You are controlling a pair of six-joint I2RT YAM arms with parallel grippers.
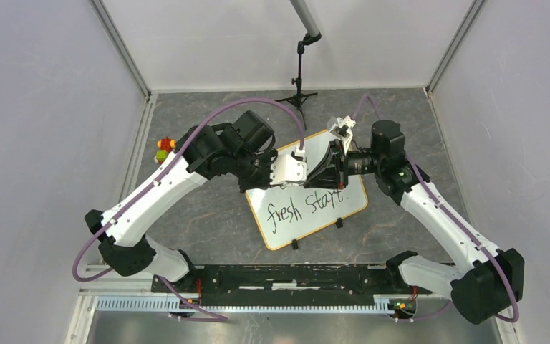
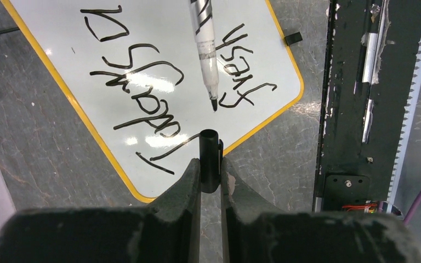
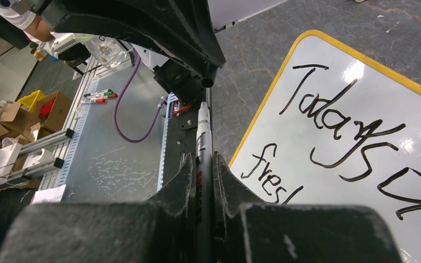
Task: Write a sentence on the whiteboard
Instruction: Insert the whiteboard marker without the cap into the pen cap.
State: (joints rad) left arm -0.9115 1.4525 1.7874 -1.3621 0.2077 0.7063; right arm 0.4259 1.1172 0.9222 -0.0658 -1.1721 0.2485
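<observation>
The board (image 1: 322, 217) is lying flat on the grey surface (image 1: 208, 215) in the middle of the scene, turned at an angle so one corner is pointing far and its two black clip feet are sitting on the near edge. The sentence (image 1: 306, 206) is running across it in black script in two lines, the far line reading roughly "Todays a" and the near line "fresh start". Both arms are reaching in from their sides and meeting over the far half of the board. The left claw (image 2: 210, 164) is pinching a black cap (image 2: 210, 156) upright between its fingers, open mouth facing away from the wrist. The right claw (image 3: 203, 164) is pressing together on a marker (image 3: 203, 126), gripping its barrel. In the left wrist view the marker's bare black tip is pointing at the cap's mouth, near it but apart from it, and is showing over the near line of the sentence; the tip is not touching the board. A black tripod (image 1: 299, 89) is standing at the far side, and a small coloured toy (image 1: 163, 149) is sitting far left
</observation>
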